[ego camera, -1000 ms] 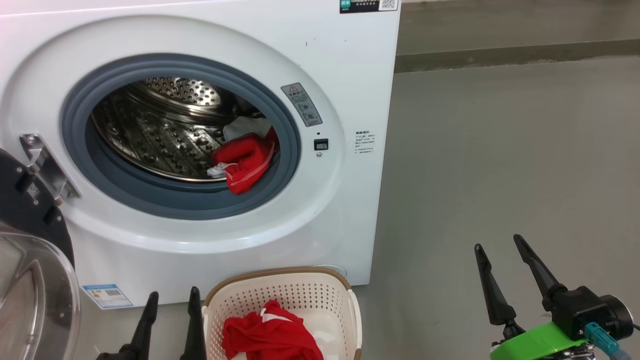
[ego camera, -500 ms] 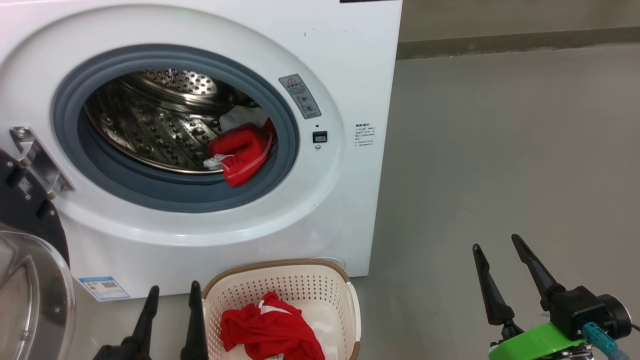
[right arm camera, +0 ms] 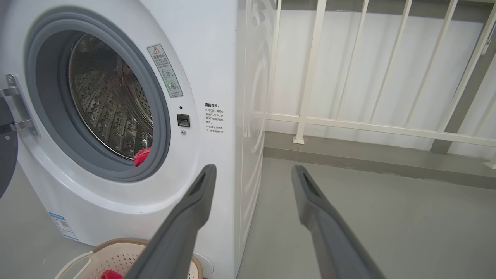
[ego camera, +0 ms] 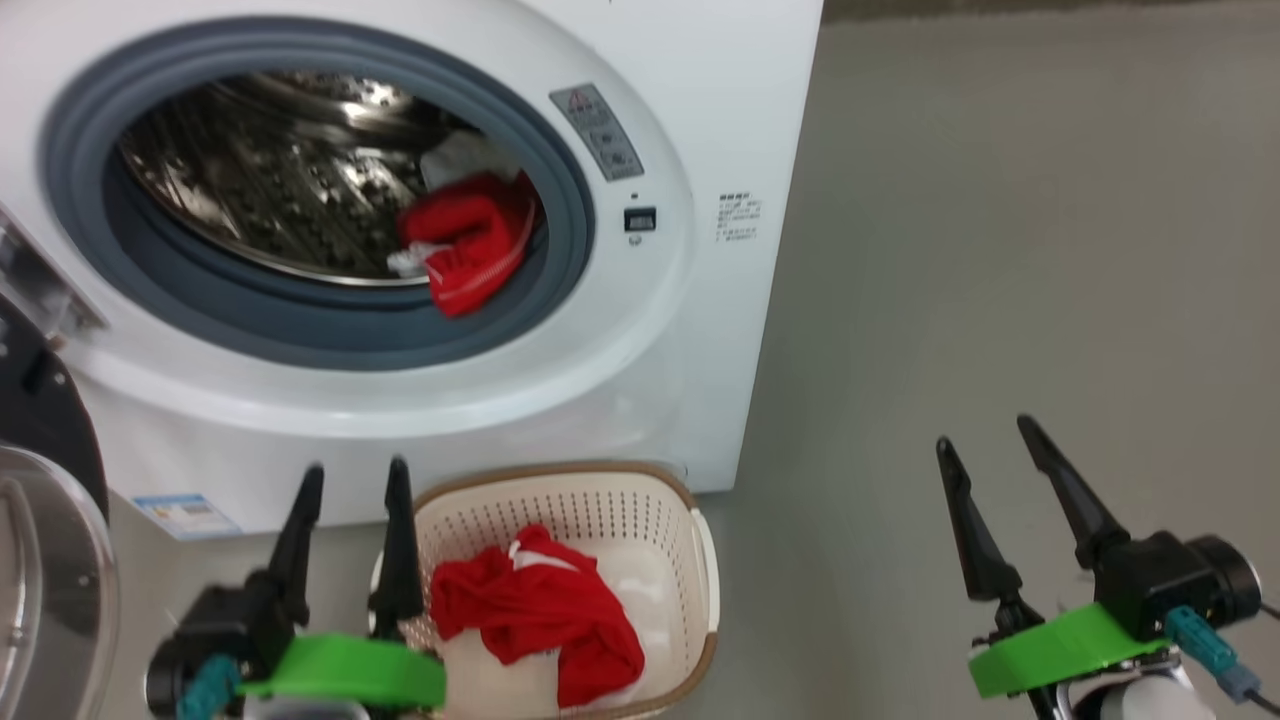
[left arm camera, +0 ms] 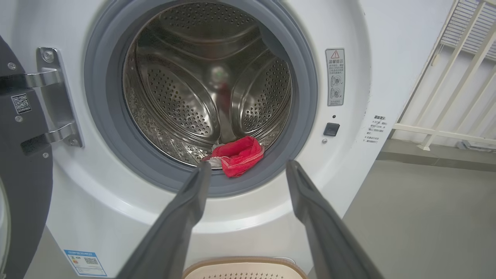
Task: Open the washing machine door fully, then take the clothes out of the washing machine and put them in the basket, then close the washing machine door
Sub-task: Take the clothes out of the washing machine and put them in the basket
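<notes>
The white washing machine stands with its door swung wide open at the left edge. Red and white clothes lie at the drum's front lip, over the grey seal; the left wrist view has these clothes just beyond my fingertips. The cream basket sits on the floor below the opening with red clothes inside. My left gripper is open and empty, just left of the basket. My right gripper is open and empty over the floor to the right.
Grey floor stretches right of the machine. A white railing on a low curb runs behind it. The door hinge bracket juts out left of the opening.
The head camera has tilted down, so the machine and basket sit differently in the picture. My left gripper has risen further into view beside the basket. The right gripper has moved slightly.
</notes>
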### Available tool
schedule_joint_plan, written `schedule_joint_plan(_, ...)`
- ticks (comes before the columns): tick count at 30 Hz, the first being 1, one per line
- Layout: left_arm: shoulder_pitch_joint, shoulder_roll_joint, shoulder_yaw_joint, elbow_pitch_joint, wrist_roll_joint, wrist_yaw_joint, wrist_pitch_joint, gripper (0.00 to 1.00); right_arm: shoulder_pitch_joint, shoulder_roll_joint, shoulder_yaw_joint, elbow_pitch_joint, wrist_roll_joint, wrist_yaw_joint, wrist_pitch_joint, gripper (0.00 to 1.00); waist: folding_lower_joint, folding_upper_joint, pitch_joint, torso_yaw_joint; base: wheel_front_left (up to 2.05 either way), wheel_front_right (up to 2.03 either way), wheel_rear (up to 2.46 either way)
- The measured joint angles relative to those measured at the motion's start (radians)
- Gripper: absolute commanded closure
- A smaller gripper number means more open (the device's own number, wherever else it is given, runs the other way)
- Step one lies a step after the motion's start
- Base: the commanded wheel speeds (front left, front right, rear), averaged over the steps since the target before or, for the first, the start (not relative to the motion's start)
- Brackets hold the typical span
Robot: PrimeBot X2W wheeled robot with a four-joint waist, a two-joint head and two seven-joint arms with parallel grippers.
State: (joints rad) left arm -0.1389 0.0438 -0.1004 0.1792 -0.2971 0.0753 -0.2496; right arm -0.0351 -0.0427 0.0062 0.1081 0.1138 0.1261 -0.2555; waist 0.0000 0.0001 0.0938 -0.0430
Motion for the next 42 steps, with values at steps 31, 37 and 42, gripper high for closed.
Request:
schedule_joint_plan(31, -0.733, 0.036, 0.041, 0.374, 0.042, -0.034, -0.005, 0.00, -0.209, -0.008, 0.029, -0.074, -0.019, 0.000, 0.000, 0.00, 0.0000, 0.0000, 0.412, -0.002, 0.00, 0.00, 0.00)
schedule_joint_plan(37, -0.863, 0.048, 0.071, 0.499, 0.027, -0.069, -0.005, 0.00, -0.236, -0.012, 0.046, -0.073, -0.019, 0.000, 0.000, 0.00, 0.0000, 0.0000, 0.457, -0.019, 0.00, 0.00, 0.00)
schedule_joint_plan(42, -0.959, 0.070, 0.072, 0.623, 0.023, -0.095, -0.006, 0.00, -0.246, -0.014, 0.057, -0.070, -0.018, 0.000, 0.000, 0.00, 0.0000, 0.0000, 0.485, -0.040, 0.00, 0.00, 0.00)
